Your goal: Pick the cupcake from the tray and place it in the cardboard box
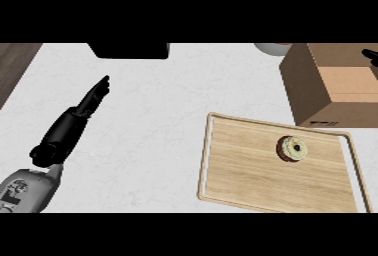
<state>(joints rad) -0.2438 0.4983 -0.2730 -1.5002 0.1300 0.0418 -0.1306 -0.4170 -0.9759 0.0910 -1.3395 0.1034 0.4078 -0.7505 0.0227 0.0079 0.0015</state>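
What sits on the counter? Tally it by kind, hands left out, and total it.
Wooden tray: 1
Cupcake: 1
Cardboard box: 1
Black object at the far edge: 1
Pale round thing behind the box, mostly hidden: 1
Total: 5

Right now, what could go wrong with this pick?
1. The right hand shows only at the far right edge by the box, away from the cupcake; swinging back, it may knock the box.
2. The tray has a raised rim; a low approach could catch it.
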